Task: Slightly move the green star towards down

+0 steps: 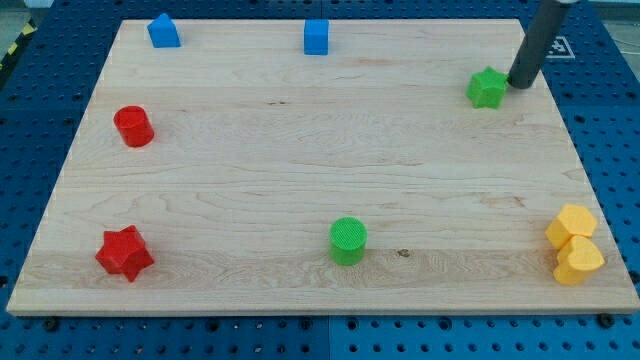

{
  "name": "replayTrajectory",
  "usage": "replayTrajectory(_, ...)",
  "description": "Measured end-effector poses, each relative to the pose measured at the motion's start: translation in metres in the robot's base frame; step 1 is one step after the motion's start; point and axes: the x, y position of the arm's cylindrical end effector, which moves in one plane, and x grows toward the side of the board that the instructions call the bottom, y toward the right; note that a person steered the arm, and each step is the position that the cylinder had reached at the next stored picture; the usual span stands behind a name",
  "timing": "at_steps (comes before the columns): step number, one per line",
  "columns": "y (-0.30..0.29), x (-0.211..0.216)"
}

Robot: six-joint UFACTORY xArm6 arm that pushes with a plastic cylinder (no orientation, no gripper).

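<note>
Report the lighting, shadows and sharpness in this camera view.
Camera view: even, soft light, no strong glare on the wooden board; only faint shadows under the blocks; the green star and my tip, just to its right, look sharp; the board's far edge narrows with perspective.

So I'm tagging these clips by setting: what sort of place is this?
Probably a robotics lab bench: a wooden board lying on a blue perforated mounting table, small blocks like the green star scattered on it, and my tip just to that star's right.
</note>
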Motion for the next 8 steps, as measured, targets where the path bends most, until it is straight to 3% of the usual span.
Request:
replayTrajectory(1,-0.033,-0.026)
replayTrajectory(2,-0.04,-0.019)
replayTrajectory(3,-0.033,0.004)
replayTrajectory(6,-0.057,0.017)
replayTrajectory(8,-0.058,0.056)
